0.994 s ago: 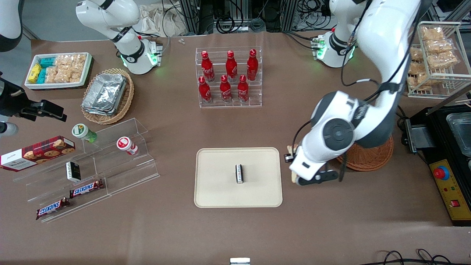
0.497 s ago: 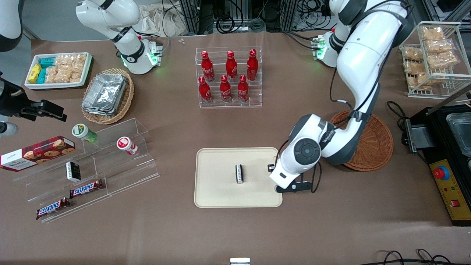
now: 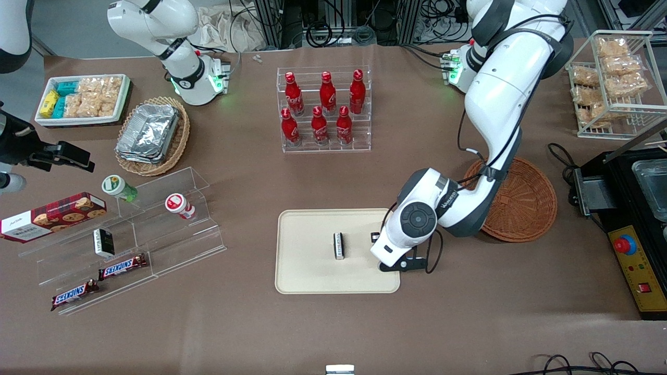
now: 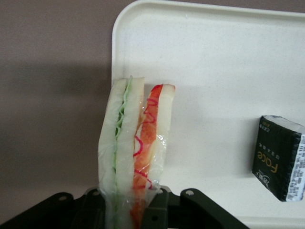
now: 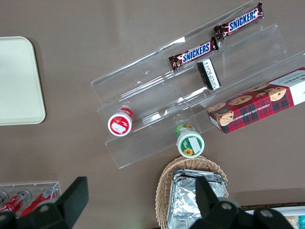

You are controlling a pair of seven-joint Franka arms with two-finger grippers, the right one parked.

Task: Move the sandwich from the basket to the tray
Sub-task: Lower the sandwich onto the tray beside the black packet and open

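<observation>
While the left arm reaches down from above the basket (image 3: 526,200), its gripper (image 3: 376,250) hangs over the tray (image 3: 307,271), at the tray's edge nearest the basket. From the front the white wrist housing covers the fingers and the sandwich, so neither shows clearly there. A small dark packet (image 3: 339,245) stands on the tray near its middle, beside the gripper and apart from it. The basket sits on the table just beside the tray, toward the working arm's end, with the arm's elbow passing over its rim.

Seen from the left wrist, the sandwich (image 4: 136,148) stands on edge between the two black fingers (image 4: 157,212), which are clamped on its wrapped lower end. Its filling edge faces the camera: a green layer between two pale bread slices, then red and orange beside the next slice. Clear wrap bunches where the jaws pinch it. The sandwich hangs over the tray (image 4: 214,57) close to one rounded corner, partly over the brown table. The dark packet (image 4: 279,157) stands on its narrow edge on the tray, well apart from the sandwich.
</observation>
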